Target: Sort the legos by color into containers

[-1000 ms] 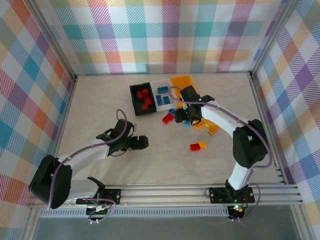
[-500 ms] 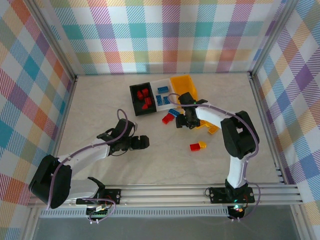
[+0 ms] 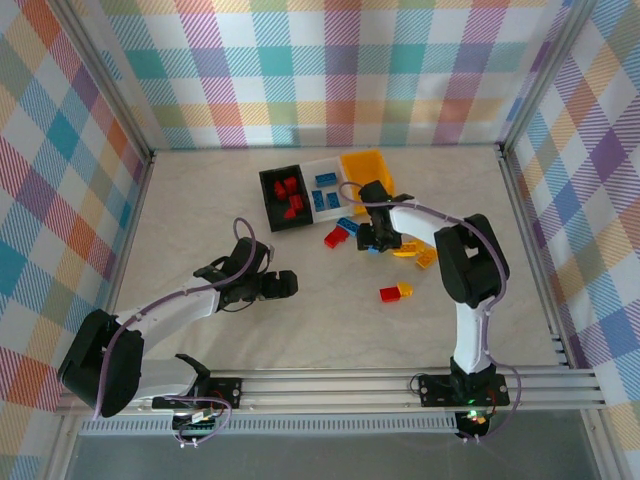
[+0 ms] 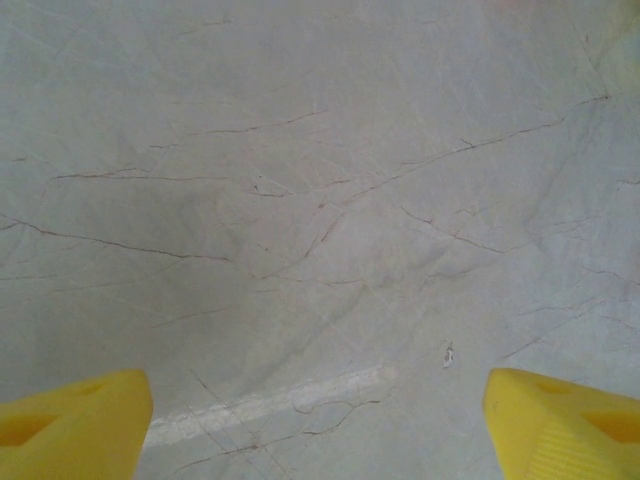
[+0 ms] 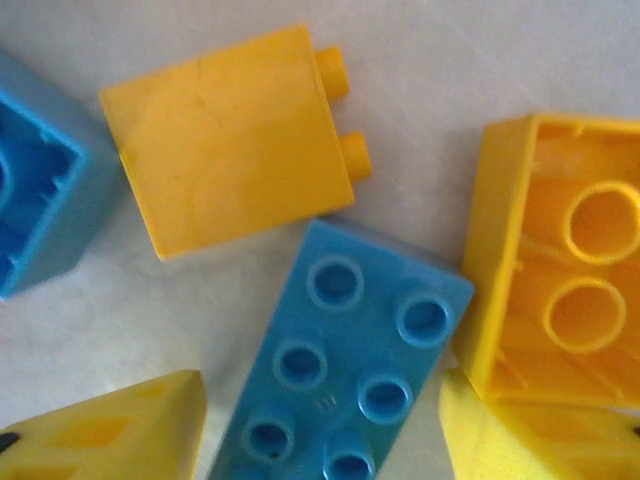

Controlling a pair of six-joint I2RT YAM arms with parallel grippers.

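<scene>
Top external view shows the right gripper (image 3: 373, 240) down low in the little heap of loose legos (image 3: 425, 257), just in front of three bins that stand in a row. The black bin (image 3: 265, 192) has red bricks (image 3: 290, 197) in it. The white bin (image 3: 312, 166) beside it has blue ones (image 3: 325, 181). The yellow bin (image 3: 362, 162) is on the other side of the white one. Seen from the right wrist, a blue brick (image 5: 345, 385) lies studs up between the two yellow fingertips (image 5: 110, 430), with one finger on each side. They are very close to it, but I cannot tell if they are squeezing it or only just beside it. A yellow brick (image 5: 235, 140) lies on its side just past the blue one, and a hollow yellow brick (image 5: 560, 260) looks to touch its corner. The left gripper (image 3: 288, 285) is well away from the heap, over bare table (image 4: 320, 180), with its jaws wide apart and nothing in them. So the step in hand looks like picking up the blue brick. I think the next move needs a firm pinch and a lift straight up, so the yellow bricks close by do not get dragged along. Then the brick should go over the white bin with the other blue ones and be let go. A red brick (image 3: 335, 238) and a red and yellow pair (image 3: 396, 292) wait on the table too.
</scene>
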